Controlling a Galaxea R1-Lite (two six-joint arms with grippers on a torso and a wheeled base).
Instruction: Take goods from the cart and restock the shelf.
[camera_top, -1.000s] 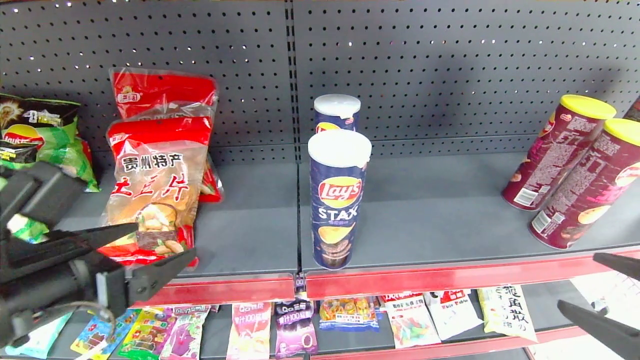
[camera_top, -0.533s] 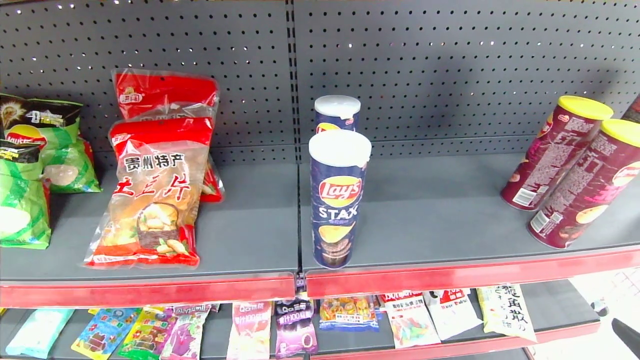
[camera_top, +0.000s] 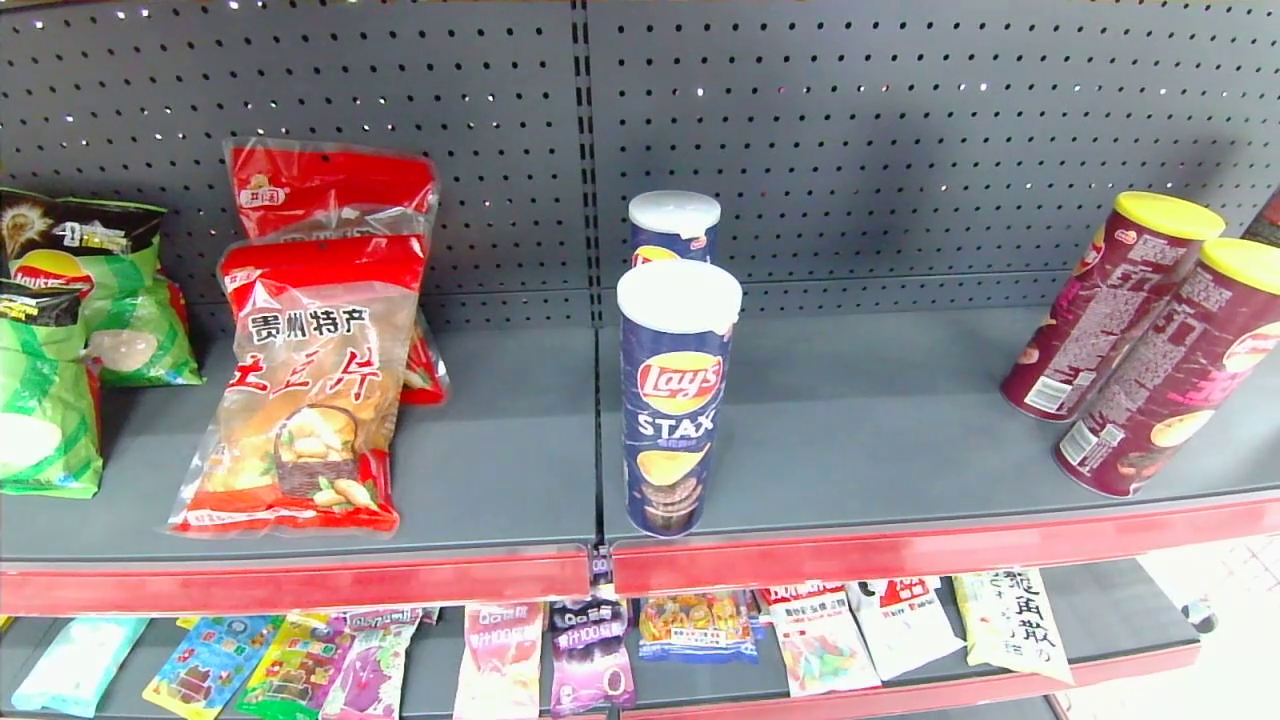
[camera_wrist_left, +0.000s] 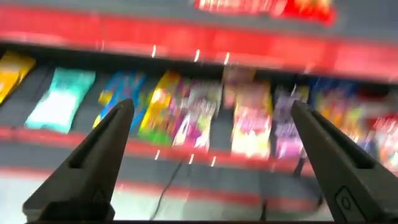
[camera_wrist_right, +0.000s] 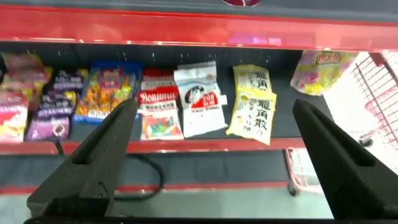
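Note:
The grey upper shelf (camera_top: 850, 420) holds two green chip bags (camera_top: 50, 400) at the far left and two red bags of potato slices (camera_top: 305, 380) beside them. A blue chip can (camera_top: 678, 390) stands at the front middle with a second one (camera_top: 674, 225) behind it. Two maroon cans with yellow lids (camera_top: 1110, 300) lean at the right. My left gripper (camera_wrist_left: 211, 104) is open and empty, facing the lower shelf's candy packets (camera_wrist_left: 180, 112). My right gripper (camera_wrist_right: 214, 104) is also open and empty, facing packets (camera_wrist_right: 199, 99) on that lower shelf.
A red price rail (camera_top: 300, 580) runs along the upper shelf's front edge. The lower shelf (camera_top: 1120, 600) carries a row of small snack packets. Bare shelf lies between the blue cans and the maroon cans. A red wire grid (camera_wrist_right: 380, 87) stands beside the lower shelf's end.
The open left gripper at the lower left has dropped out of the head view, uncovering the front green bag. The right gripper's fingers at the lower right have also withdrawn. The goods stay put.

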